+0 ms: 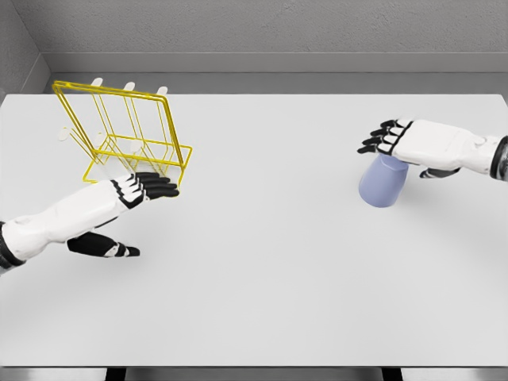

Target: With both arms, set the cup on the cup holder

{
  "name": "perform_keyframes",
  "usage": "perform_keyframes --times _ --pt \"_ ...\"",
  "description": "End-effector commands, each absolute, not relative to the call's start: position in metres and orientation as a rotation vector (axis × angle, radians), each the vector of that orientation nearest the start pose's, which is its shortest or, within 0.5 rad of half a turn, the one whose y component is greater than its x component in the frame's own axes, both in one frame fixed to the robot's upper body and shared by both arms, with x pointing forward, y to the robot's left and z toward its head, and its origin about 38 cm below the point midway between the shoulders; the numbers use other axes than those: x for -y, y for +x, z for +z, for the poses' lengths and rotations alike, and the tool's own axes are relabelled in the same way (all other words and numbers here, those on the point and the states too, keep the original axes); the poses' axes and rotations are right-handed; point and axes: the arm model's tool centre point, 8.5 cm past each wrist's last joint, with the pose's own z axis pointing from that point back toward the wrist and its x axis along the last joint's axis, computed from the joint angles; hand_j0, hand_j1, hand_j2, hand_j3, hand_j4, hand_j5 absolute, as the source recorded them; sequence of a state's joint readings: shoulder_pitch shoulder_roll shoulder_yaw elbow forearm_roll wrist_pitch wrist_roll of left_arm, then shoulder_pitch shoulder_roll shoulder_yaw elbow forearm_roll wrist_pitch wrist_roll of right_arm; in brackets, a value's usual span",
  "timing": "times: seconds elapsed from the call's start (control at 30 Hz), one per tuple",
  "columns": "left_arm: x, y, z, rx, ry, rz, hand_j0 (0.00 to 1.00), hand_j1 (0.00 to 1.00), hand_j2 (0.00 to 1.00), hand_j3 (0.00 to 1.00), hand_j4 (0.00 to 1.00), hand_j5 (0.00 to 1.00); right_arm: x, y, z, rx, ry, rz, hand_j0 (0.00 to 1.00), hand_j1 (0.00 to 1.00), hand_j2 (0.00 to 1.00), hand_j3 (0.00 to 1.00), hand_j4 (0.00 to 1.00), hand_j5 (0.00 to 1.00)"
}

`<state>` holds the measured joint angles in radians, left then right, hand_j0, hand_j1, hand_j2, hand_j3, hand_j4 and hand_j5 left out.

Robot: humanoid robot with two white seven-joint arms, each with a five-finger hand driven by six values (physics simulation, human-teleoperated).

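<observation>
The task is at its start: the cup stands on the surface under the right robot hand, fingers extended, not grasping, while the released left robot hand hovers in front of the yellow cup holder.

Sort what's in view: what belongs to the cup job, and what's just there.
Belongs to the job:
- blue cup, under the right hand
- yellow wire cup holder, far left, with the left hand at its base

Just there:
- white table; nothing else lies on it
</observation>
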<state>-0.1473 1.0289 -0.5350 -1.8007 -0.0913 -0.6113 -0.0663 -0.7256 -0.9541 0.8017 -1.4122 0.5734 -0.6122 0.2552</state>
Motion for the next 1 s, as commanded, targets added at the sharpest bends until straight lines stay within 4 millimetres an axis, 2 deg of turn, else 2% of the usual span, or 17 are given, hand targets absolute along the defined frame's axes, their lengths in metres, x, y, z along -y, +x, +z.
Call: perform_keyframes --times 0.0,0.1,0.3,0.4,0.5,0.57,0.63,0.7,0.87,0.97 --pt "-0.291 0.303 0.168 1.804 -0.093 -1.516 1.0 1.0 1.0 1.0 1.0 1.0 0.333 0.434 0.211 -1.835 0.825 -3.011 1.0 1.0 1.0 1.0 1.0 1.0" --pt "-0.285 0.296 0.157 1.782 -0.188 -1.441 1.0 1.0 1.0 1.0 1.0 1.0 0.327 0.433 0.206 -1.836 0.791 -3.013 1.0 1.0 1.0 1.0 1.0 1.0" --pt "-0.278 0.294 0.15 1.772 -0.358 -1.18 1.0 1.0 1.0 1.0 1.0 1.0 0.325 0.432 0.201 -1.824 0.771 -3.024 1.0 1.0 1.0 1.0 1.0 1.0" --pt "-0.28 0.298 0.153 1.777 -0.411 -1.05 1.0 1.0 1.0 1.0 1.0 1.0 0.324 0.431 0.199 -1.808 0.77 -3.027 0.91 0.91 0.91 0.91 0.91 0.91" --pt "-0.276 0.3 0.153 1.788 -0.439 -1.002 1.0 1.0 1.0 1.0 1.0 1.0 0.324 0.431 0.198 -1.783 0.778 -3.03 0.85 0.85 0.85 0.85 0.85 0.85" --pt "-0.263 0.303 0.15 1.787 -0.492 -0.951 1.0 1.0 1.0 1.0 1.0 1.0 0.324 0.431 0.198 -1.778 0.778 -3.032 0.82 0.82 0.82 0.82 0.82 0.82" --pt "-0.253 0.31 0.144 1.719 -0.485 -0.936 1.0 1.0 1.0 1.0 1.0 1.0 0.325 0.431 0.198 -1.762 0.786 -3.035 0.8 0.8 0.8 0.8 0.8 0.8" --pt "-0.25 0.309 0.138 1.694 -0.489 -0.938 1.0 1.0 1.0 1.0 1.0 1.0 0.325 0.431 0.198 -1.752 0.791 -3.035 0.77 0.77 0.77 0.77 0.77 0.77" --pt "-0.253 0.31 0.116 1.548 -0.435 -0.935 1.0 1.0 1.0 1.0 1.0 1.0 0.326 0.431 0.197 -1.736 0.8 -3.036 0.68 0.68 0.68 0.68 0.68 0.68" --pt "-0.262 0.314 0.108 1.512 -0.414 -0.908 1.0 1.0 1.0 1.0 1.0 1.0 0.326 0.432 0.199 -1.734 0.803 -3.035 0.67 0.67 0.67 0.67 0.67 0.67"
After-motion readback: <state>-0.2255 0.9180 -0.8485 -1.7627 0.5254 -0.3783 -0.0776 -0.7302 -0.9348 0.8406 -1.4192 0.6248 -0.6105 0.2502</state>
